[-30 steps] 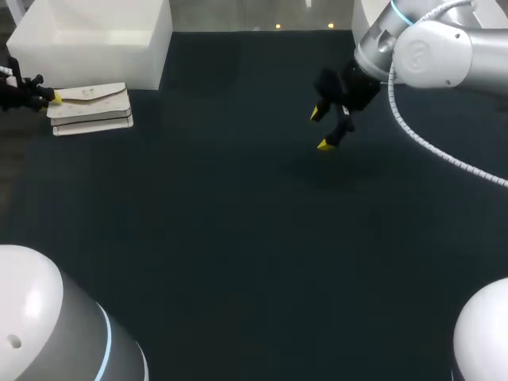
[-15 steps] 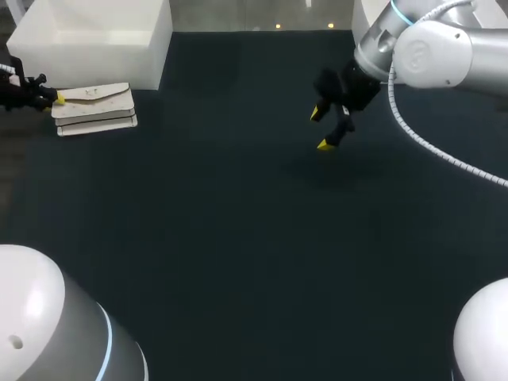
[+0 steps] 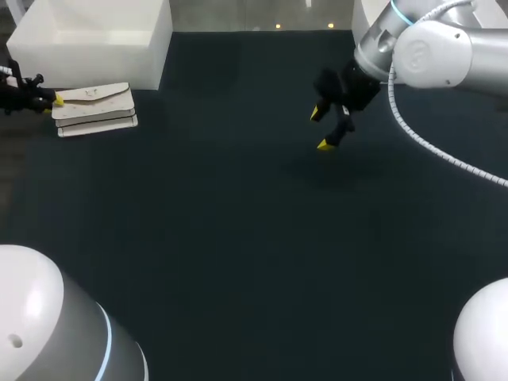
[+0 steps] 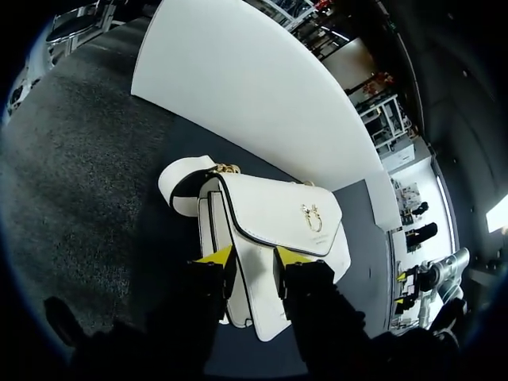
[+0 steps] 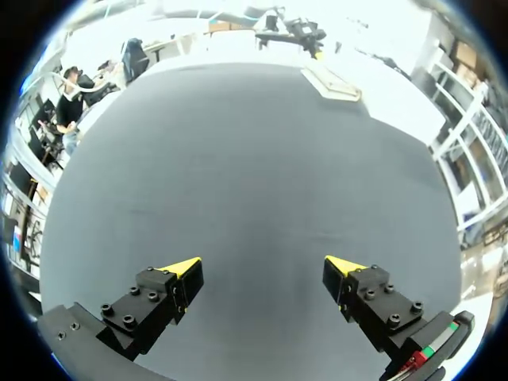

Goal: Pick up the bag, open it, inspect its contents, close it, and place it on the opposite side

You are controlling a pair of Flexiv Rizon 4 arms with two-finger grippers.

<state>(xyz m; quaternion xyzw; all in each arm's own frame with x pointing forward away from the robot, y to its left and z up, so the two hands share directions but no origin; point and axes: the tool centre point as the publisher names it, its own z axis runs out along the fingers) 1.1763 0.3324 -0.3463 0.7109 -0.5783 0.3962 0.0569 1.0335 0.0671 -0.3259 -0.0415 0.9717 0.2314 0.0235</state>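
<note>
A white flap bag (image 3: 95, 107) with a gold clasp lies at the table's far left, beside the white box. My left gripper (image 3: 55, 99) comes in from the left edge and is shut on the bag's near end. In the left wrist view the yellow-tipped left gripper (image 4: 254, 255) pinches the edge of the bag (image 4: 270, 210) from both sides; the flap is closed and its strap loop sticks out behind. My right gripper (image 3: 321, 128) hangs wide open above the table's right middle, holding nothing. Far ahead of the right gripper (image 5: 262, 266) the bag (image 5: 332, 82) shows small.
A large white box (image 3: 87, 40) stands at the back left, right behind the bag. Dark table cloth (image 3: 238, 238) stretches between the bag and the right arm.
The bag has shifted slightly to the right with my left gripper on it. The right arm has not moved.
</note>
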